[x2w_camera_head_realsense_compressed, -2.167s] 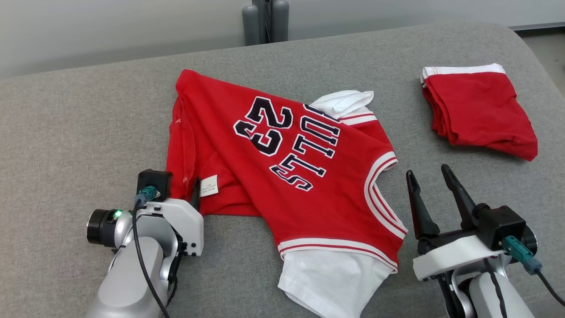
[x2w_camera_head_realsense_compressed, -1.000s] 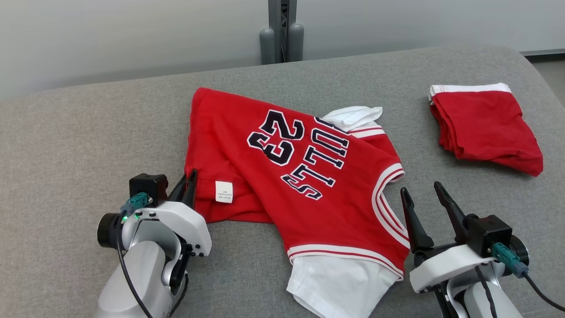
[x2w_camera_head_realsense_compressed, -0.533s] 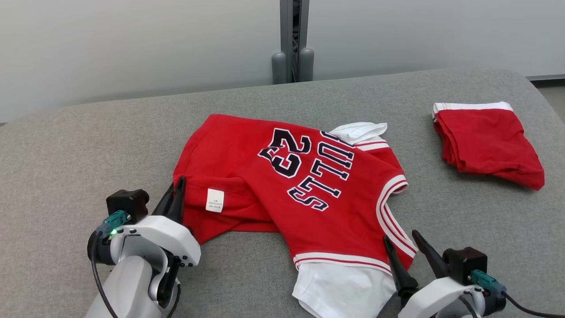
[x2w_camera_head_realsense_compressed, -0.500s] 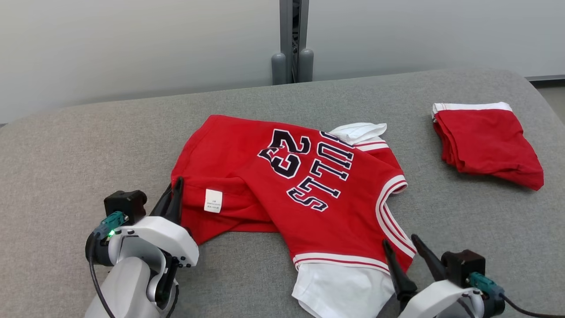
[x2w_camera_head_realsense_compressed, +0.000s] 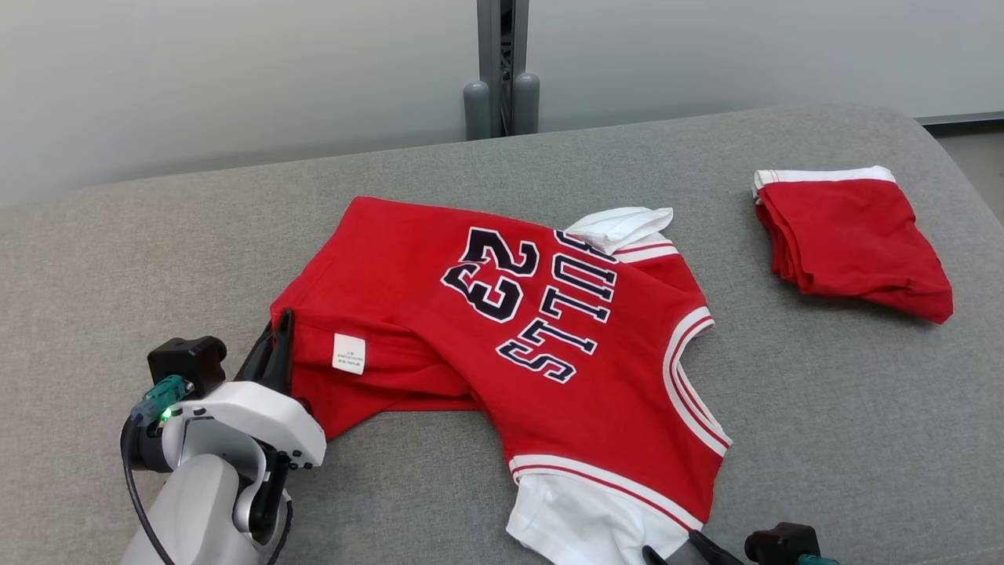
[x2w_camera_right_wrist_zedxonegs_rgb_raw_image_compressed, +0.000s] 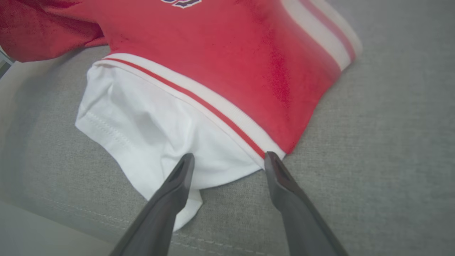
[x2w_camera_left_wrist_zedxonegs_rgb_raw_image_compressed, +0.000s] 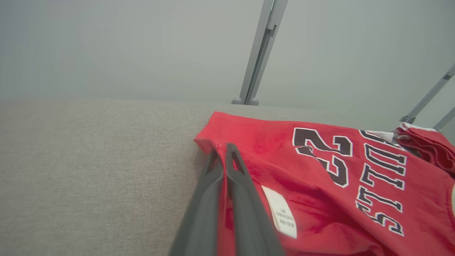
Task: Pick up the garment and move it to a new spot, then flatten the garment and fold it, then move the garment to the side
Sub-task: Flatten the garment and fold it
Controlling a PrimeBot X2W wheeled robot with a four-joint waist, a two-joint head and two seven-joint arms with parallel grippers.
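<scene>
Starting the pickup, the left gripper (x2w_camera_left_wrist_zedxonegs_rgb_raw_image_compressed: pixel 222 151) is clamping shut on a corner of the jersey (x2w_camera_head_realsense_compressed: pixel 549 377), which is lying crumpled on the couch (x2w_camera_head_realsense_compressed: pixel 157 235). The right gripper (x2w_camera_right_wrist_zedxonegs_rgb_raw_image_compressed: pixel 227 160) is hovering wide open and empty, likely needing to close on the sleeve (x2w_camera_right_wrist_zedxonegs_rgb_raw_image_compressed: pixel 142 135).

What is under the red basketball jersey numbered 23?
Under the jersey, white fabric sticks out at near and far edges, on the grey upholstered surface. How far it runs underneath is covered.
</scene>
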